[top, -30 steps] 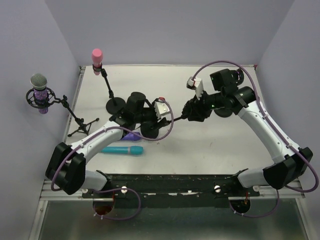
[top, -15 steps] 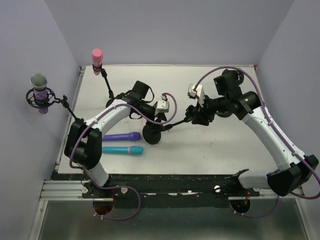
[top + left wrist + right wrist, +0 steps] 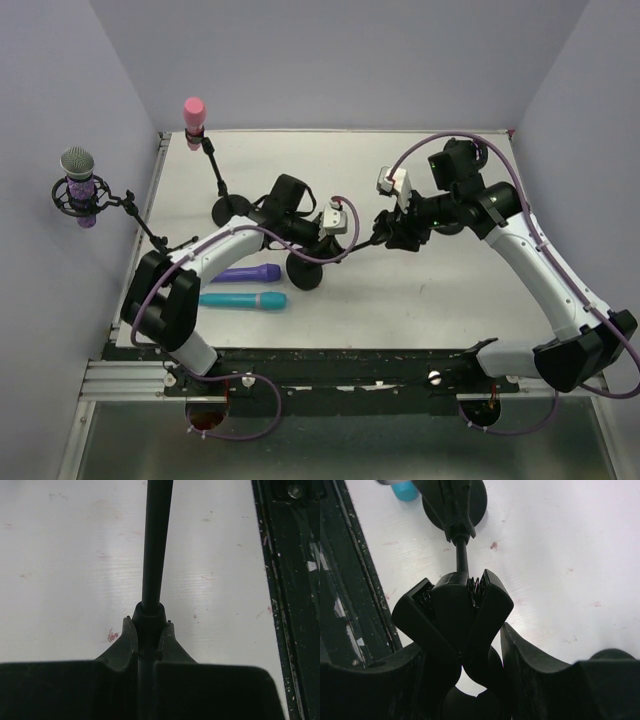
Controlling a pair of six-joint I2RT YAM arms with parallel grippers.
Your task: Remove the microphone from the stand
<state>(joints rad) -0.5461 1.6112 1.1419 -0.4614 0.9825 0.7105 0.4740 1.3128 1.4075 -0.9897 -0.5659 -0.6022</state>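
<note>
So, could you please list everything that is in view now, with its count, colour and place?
purple microphone: 1, purple, lying on the table, near left.
teal microphone: 1, teal, lying just in front of the purple one.
pink microphone: 1, pink, on the rear stand.
rear stand: 1, black, round base, rear left.
grey microphone: 1, grey head, purple body, held high at far left.
tripod stand: 1, black, left edge.
middle stand: 1, black, round base, table centre.
clip: 1, black, on the middle stand's top; no microphone seen in it.
table: 1, white.
left hand: 1, black, shut on the middle stand's rod.
right hand: 1, black, shut on the clip.
</note>
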